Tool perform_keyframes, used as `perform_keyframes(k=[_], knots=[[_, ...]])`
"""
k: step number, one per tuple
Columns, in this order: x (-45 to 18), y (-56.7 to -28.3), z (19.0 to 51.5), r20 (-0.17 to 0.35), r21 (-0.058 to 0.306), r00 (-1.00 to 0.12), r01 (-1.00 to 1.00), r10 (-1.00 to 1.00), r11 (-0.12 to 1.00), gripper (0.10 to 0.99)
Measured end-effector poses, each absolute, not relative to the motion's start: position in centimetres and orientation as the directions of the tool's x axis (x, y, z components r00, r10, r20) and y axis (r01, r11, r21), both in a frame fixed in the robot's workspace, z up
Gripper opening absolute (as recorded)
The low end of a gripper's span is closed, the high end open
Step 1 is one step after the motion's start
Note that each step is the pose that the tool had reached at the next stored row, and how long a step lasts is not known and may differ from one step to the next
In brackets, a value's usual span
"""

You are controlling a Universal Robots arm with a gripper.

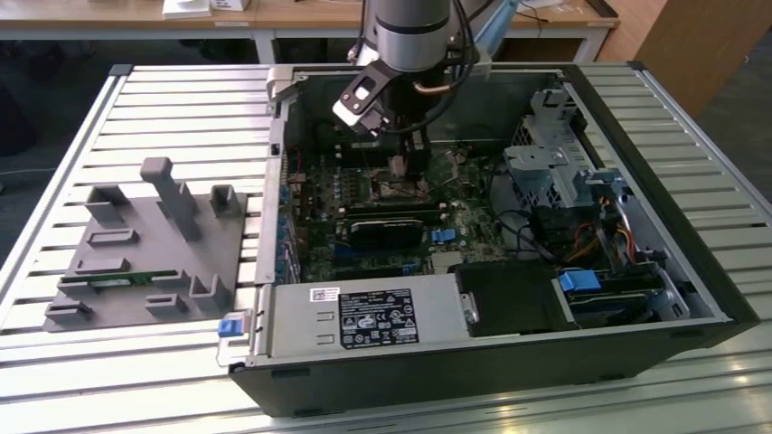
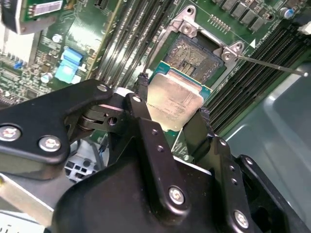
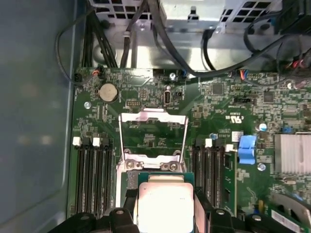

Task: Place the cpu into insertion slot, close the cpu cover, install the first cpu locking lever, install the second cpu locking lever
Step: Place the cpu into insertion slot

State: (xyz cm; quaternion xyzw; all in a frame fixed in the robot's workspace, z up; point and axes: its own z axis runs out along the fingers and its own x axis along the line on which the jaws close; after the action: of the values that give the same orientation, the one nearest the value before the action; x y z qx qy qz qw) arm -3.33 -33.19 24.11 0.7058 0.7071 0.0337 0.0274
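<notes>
The pincer [image 2: 173,98] gripped the cpu [image 2: 177,104] by two opposite edges, close to the bare socket [image 2: 192,53]; the cpu cover [image 3: 153,116] stood raised.

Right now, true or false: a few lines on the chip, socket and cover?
1. The gripper holds the chip. True.
2. The socket is bare. True.
3. The cover is shut over the socket. False: it stands swung open.
4. The gripper is open. False: it is shut on the chip's edges.
5. The computer case lies open on a slatted table. True.
</notes>
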Motion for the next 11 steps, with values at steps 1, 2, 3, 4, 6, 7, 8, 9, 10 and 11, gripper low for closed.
perform_keyframes(k=[1,2,3,4,6,7,8,9,10,11], knots=[[-3.4,-33.2,24.0,0.009,0.086,-0.005,0.996,1.000,0.005,0.541],[-3.4,-33.1,23.8,0.009,0.086,-0.009,0.996,1.000,0.008,0.541],[-3.5,-33.1,23.6,0.009,0.086,-0.010,0.996,1.000,0.009,0.541],[-3.5,-33.0,23.5,0.009,0.086,-0.010,0.996,1.000,0.009,0.541],[-3.6,-32.9,23.2,0.009,0.086,-0.010,0.996,1.000,0.009,0.541],[-3.6,-32.8,23.2,0.009,0.086,-0.010,0.996,1.000,0.010,0.541],[-3.6,-32.8,23.1,0.009,0.086,-0.010,0.996,1.000,0.009,0.541],[-3.6,-32.7,23.0,0.009,0.086,-0.010,0.996,1.000,0.009,0.541],[-3.7,-32.7,22.9,0.009,0.086,-0.010,0.996,1.000,0.010,0.541],[-3.7,-32.6,22.8,0.009,0.086,-0.010,0.996,1.000,0.009,0.541]])
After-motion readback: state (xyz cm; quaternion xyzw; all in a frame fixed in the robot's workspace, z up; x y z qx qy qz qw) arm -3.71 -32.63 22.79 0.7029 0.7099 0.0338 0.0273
